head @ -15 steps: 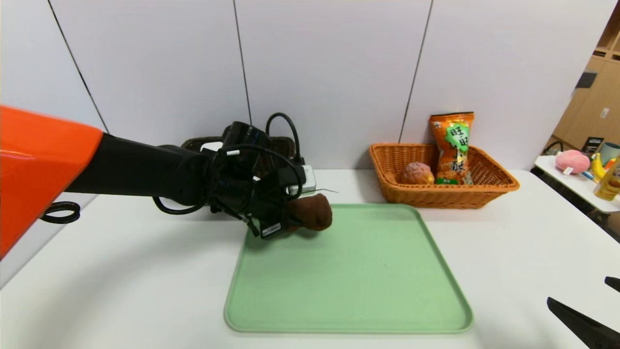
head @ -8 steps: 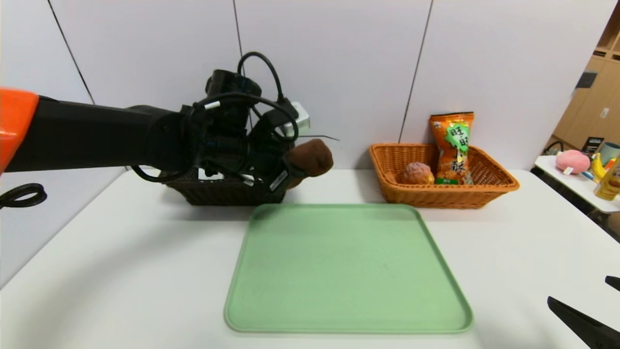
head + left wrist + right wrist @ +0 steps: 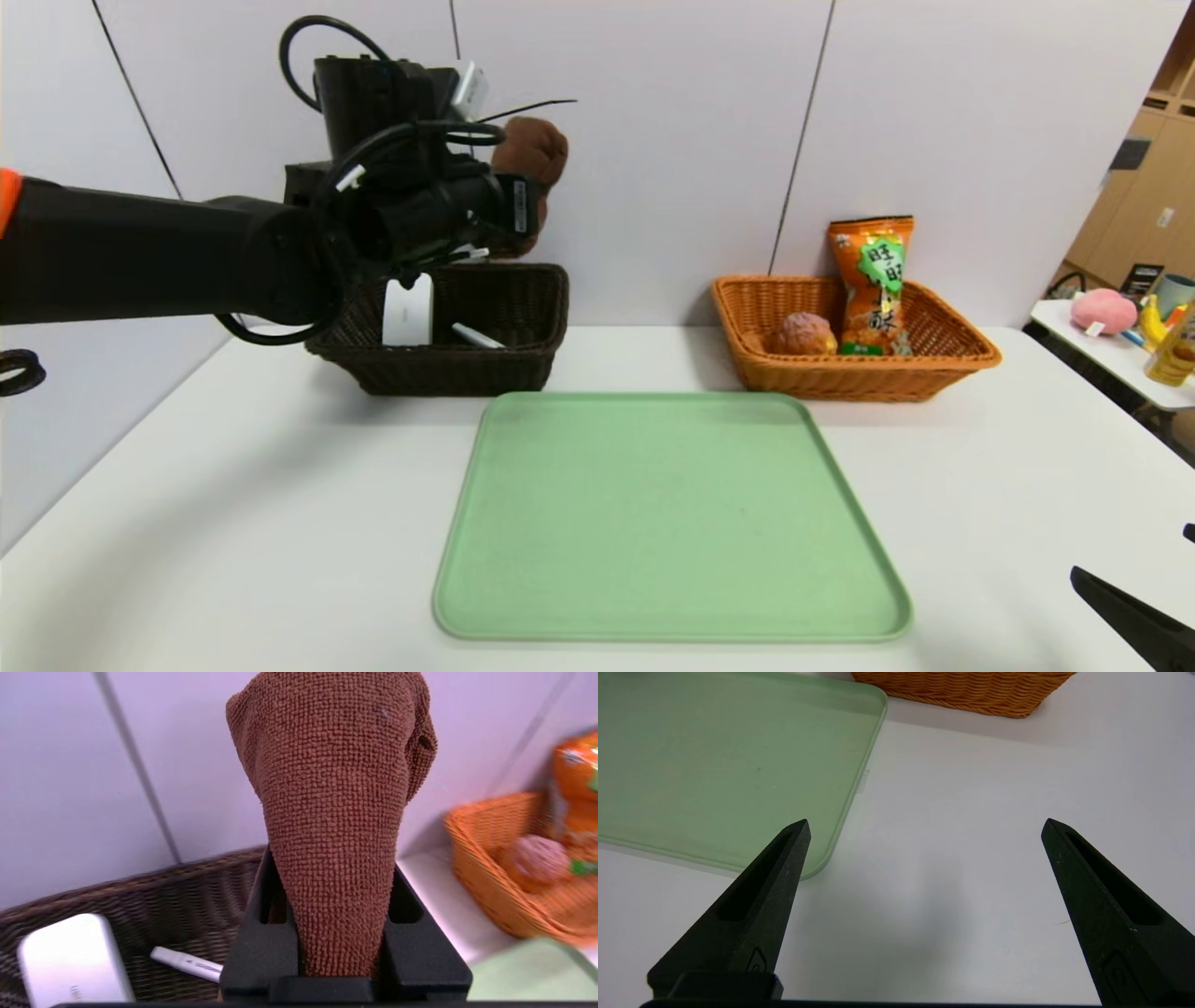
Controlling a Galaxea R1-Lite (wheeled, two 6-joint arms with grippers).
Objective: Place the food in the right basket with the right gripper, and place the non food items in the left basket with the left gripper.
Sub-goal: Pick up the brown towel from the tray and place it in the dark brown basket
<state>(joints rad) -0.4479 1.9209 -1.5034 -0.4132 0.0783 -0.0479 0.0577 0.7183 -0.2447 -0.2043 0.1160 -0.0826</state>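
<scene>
Towel, dark brown, folded: clamped between fingers of left claw, raised high above left basket, bulk bunched past fingertips; lift judged enough to clear rim before drop. Left basket, dark wicker, on table by wall: holds white box leaning on inner wall, white pen on floor. Right basket, orange-tan: holds snack bag upright, bun beside it. Green tray in front of baskets, bare. Right claw: fingers spread wide, grasping nothing, parked low over table just beside tray corner; food sorted, hence idle.

Snack bag in the orange basket: green label with Chinese characters, 旺旺 at top; other print unreadable.
</scene>
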